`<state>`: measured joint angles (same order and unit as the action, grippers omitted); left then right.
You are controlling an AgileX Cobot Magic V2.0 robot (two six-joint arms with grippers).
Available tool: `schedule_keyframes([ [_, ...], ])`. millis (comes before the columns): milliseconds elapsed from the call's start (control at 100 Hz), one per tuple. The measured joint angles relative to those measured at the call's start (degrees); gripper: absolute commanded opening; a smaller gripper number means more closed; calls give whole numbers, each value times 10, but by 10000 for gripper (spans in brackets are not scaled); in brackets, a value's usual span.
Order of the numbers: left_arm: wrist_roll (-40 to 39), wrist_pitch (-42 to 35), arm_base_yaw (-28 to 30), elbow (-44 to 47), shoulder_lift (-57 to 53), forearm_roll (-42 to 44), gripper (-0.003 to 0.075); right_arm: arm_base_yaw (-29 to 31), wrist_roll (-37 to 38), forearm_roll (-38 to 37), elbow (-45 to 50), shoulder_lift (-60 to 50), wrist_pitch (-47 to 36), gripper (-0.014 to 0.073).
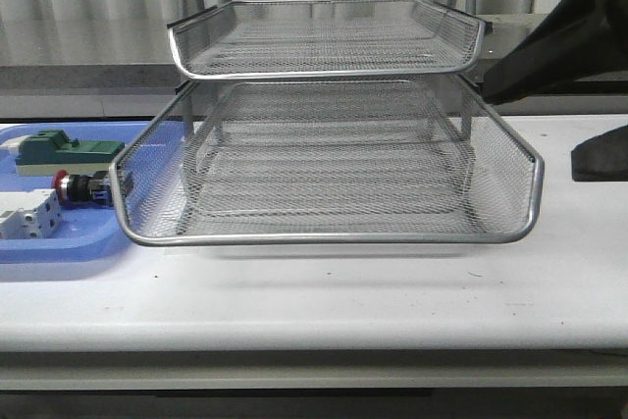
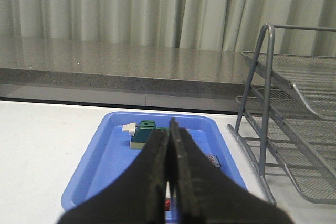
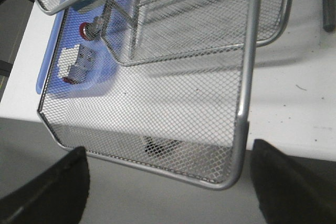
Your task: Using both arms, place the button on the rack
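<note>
Left pincer (image 2: 169, 182) held back from button (image 1: 77, 186).

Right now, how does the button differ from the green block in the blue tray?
The button has a round red cap and a dark cylindrical body; the green block is boxy and angular. The button lies on its side in the middle of the blue tray, close to the rack's lowest rim, while the green block sits nearer the tray's far edge. The button looks smaller than the green block. Both rest in the same tray, and no hand touches either.
</note>
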<state>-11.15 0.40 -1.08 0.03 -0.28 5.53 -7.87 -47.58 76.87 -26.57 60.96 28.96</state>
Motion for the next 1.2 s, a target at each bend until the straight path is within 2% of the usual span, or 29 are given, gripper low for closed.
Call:
schedule_keyframes([
  [110,0,0,0,0,0,0,-20,0,74,-92,0,-26,8,622],
  [240,0,0,0,0,0,0,-20,0,189,-253,-19,-57,40,622],
  [440,0,0,0,0,0,0,-20,0,376,-513,-95,-109,131,622],
  [560,0,0,0,0,0,0,-20,0,456,-633,-136,-145,180,622],
  [680,0,0,0,0,0,0,-20,0,507,-713,-161,-190,225,620],
  [860,0,0,0,0,0,0,-20,0,533,-758,-165,-253,281,604],
  [980,0,0,0,0,0,0,-20,0,533,-769,-165,-288,302,488],
  [1200,0,0,0,0,0,0,-20,0,534,-769,-165,-330,313,53],
])
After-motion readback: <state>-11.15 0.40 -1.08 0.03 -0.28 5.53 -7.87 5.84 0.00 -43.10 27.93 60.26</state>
